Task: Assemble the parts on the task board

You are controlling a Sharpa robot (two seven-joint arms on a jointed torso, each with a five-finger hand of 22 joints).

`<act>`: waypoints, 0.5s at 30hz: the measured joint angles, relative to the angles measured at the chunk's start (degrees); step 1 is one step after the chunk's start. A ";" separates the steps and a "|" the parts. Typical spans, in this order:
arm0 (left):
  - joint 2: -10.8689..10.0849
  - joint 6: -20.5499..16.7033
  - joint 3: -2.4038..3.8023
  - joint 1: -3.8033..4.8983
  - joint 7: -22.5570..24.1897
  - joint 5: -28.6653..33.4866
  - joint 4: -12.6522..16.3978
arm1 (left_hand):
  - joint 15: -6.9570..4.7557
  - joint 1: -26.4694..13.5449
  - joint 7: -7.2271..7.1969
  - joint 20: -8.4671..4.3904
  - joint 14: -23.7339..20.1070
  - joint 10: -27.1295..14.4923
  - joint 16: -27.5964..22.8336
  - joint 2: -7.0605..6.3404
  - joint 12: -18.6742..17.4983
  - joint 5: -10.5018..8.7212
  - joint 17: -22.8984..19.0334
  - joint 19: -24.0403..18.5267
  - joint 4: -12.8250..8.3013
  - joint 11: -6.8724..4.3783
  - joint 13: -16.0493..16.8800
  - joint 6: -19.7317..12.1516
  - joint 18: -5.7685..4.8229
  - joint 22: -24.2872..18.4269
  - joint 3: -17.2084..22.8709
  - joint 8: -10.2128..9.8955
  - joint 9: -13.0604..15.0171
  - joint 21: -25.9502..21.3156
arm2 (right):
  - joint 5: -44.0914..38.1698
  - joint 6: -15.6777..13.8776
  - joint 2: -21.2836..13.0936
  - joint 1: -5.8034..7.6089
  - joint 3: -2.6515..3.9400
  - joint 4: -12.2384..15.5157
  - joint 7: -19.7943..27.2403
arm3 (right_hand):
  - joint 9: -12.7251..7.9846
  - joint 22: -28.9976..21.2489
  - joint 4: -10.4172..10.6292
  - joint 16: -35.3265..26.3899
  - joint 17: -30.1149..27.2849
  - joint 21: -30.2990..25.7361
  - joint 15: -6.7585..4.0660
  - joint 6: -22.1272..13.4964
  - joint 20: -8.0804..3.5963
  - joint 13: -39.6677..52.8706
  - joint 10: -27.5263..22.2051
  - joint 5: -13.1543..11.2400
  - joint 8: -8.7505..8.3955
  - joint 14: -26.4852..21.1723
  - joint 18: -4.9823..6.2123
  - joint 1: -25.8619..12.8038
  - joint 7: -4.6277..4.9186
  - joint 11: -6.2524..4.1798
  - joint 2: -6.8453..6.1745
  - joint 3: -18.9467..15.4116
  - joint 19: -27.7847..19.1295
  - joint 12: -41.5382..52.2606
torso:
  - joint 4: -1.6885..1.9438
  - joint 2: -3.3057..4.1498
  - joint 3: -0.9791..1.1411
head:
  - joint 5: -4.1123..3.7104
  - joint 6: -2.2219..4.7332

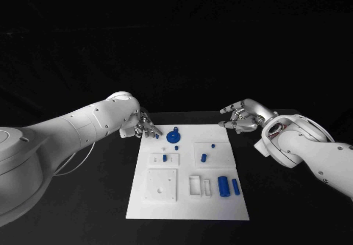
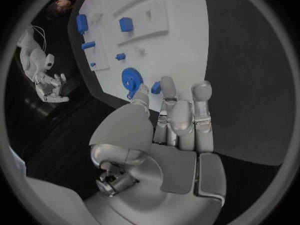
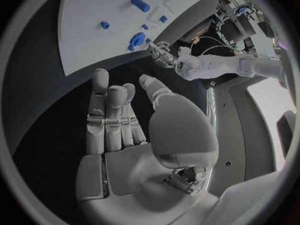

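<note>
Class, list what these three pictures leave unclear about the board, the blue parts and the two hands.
1. Left hand: head view, too small to tell if its fingertips touch the small blue piece; in the left wrist view the fingers hide the contact.
2. Task board: right wrist view, the circle's rim cuts off part of it.
3. Blue disc: too small to tell whether it is seated.
4. Right hand: head view, palm hidden.

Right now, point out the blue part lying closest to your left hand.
The small blue part at the task board's far left corner, right at the left hand's fingertips. The round blue disc sits just beyond it; the other blue parts lie farther away.
</note>
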 measured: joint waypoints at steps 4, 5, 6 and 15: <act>0.10 0.03 -0.01 -0.10 0.09 0.17 -0.20 | 0.00 0.60 -0.21 0.00 0.00 0.00 0.00 0.60 0.00 2.52 0.00 0.00 -0.87 0.00 -0.04 0.21 0.00 0.00 -0.41 0.00 0.00 0.00 | 0.00 0.00 0.04 0.00 0.00 0.00 0.00 | 0.00 0.03 0.15 0.20 0.00 0.00 0.00 0.00 0.00 0.00 0.00 0.00 0.00 0.00 0.00 0.00 0.00 0.00 0.00 0.15 0.00 0.00 | 0.00 0.00 0.01 | -0.03 -0.01; 0.14 0.04 -0.01 -0.14 0.11 0.20 -0.24 | 0.00 0.60 -0.21 0.00 0.00 0.00 0.00 0.60 0.00 2.63 0.00 0.00 -1.08 0.00 -0.07 0.21 0.00 0.00 -0.61 0.00 0.00 0.00 | 0.00 0.00 0.05 0.00 0.00 0.00 0.00 | 0.00 0.05 0.16 0.22 0.00 0.00 0.00 0.00 0.00 0.00 0.00 0.00 0.00 0.00 0.00 0.00 0.00 0.00 0.00 0.16 0.00 0.00 | 0.01 0.00 0.01 | -0.05 -0.01; 0.17 0.04 -0.01 -0.16 0.13 0.22 -0.26 | 0.00 0.60 -0.21 0.00 0.00 0.00 0.00 0.60 0.00 2.63 0.00 0.00 -1.08 0.00 -0.07 0.21 0.00 0.00 -0.62 0.00 0.00 0.00 | 0.00 0.00 0.06 0.00 0.00 0.00 0.00 | 0.00 0.05 0.16 0.22 0.00 0.00 0.00 0.00 0.00 0.00 0.00 0.00 0.00 0.00 0.00 0.00 0.00 0.00 0.00 0.16 0.00 0.00 | 0.01 0.00 0.01 | -0.07 -0.01; 0.52 0.03 -0.03 -0.54 0.32 0.74 -0.93 | 0.00 0.33 -0.01 0.00 0.00 0.00 0.00 0.88 0.00 1.77 -0.10 0.00 -0.76 0.00 -0.12 0.42 -0.01 0.04 -0.95 0.01 -0.04 -0.20 | 0.00 0.00 0.16 0.00 0.00 0.00 0.00 | 0.00 0.05 0.16 0.22 0.00 0.00 0.00 0.01 0.00 0.01 0.00 0.00 0.00 0.00 0.00 0.00 -0.01 0.00 0.00 0.16 0.00 0.00 | 0.00 0.01 0.03 | -0.17 -0.05</act>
